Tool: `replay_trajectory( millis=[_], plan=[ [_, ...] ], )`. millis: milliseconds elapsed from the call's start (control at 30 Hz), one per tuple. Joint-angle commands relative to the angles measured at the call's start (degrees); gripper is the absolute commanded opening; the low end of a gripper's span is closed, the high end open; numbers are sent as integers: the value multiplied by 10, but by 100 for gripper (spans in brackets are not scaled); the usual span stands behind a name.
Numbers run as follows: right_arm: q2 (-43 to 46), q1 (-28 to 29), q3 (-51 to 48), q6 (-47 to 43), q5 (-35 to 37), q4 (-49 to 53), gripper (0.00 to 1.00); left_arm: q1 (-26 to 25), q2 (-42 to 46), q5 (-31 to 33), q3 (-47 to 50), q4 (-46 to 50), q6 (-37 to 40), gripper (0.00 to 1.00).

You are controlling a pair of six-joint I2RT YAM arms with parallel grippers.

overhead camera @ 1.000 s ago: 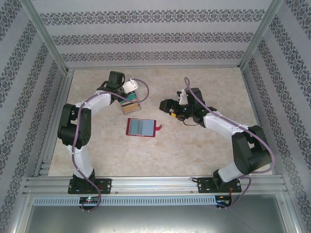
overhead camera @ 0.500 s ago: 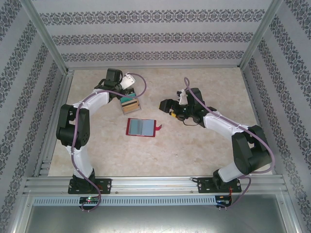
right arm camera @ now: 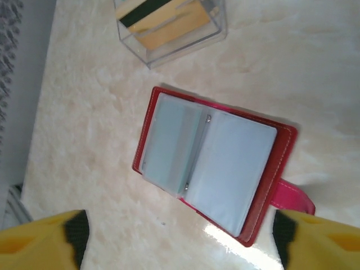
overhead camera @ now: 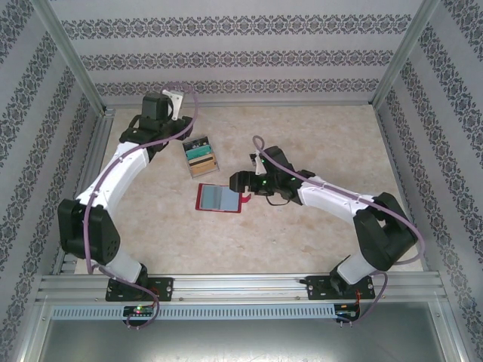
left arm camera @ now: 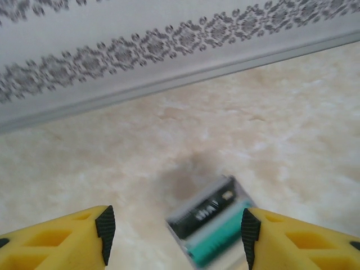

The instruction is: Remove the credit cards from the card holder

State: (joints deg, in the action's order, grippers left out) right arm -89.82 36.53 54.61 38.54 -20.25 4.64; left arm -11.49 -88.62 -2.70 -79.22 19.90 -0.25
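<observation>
The red card holder (right arm camera: 214,169) lies open and flat on the tabletop (overhead camera: 302,136), grey-blue face up. The right gripper (right arm camera: 180,235) hovers just over it, jaws spread. The left gripper (left arm camera: 177,230), jaws also spread, faces the clear box of cards (left arm camera: 211,228).

Card holder (right arm camera: 225,169): red stitched leather-like cover, glossy clear plastic sleeves inside; counter (right arm camera: 84,112): pale marbled, smooth, faint sheen; box (right arm camera: 185,49): clear hard plastic, glossy; right tool (right arm camera: 180,233) fingers (right arm camera: 34,244): matt yellow plastic, black pads (right arm camera: 76,229).

Blurred, edge-cropped card stack (left arm camera: 211,225)
</observation>
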Motion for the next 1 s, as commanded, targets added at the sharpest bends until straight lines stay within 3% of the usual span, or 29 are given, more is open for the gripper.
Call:
replay_trajectory(
  millis=[0, 100, 300, 500, 967],
  plan=[
    [-31, 20, 15, -4, 38, 23, 71, 7, 48, -62, 58, 62, -154, 66],
    [-59, 39, 22, 4, 47, 23, 55, 7, 80, -122, 119, 54, -211, 61],
    [-103, 57, 29, 31, 81, 31, 44, -1, 86, -222, 225, 30, -300, 48],
    [-123, 56, 35, 38, 101, 45, 43, -17, 77, -261, 293, -26, -343, 48],
    [-166, 46, 42, 52, 93, 38, 37, -31, 46, -265, 297, -26, -339, 48]
  ],
)
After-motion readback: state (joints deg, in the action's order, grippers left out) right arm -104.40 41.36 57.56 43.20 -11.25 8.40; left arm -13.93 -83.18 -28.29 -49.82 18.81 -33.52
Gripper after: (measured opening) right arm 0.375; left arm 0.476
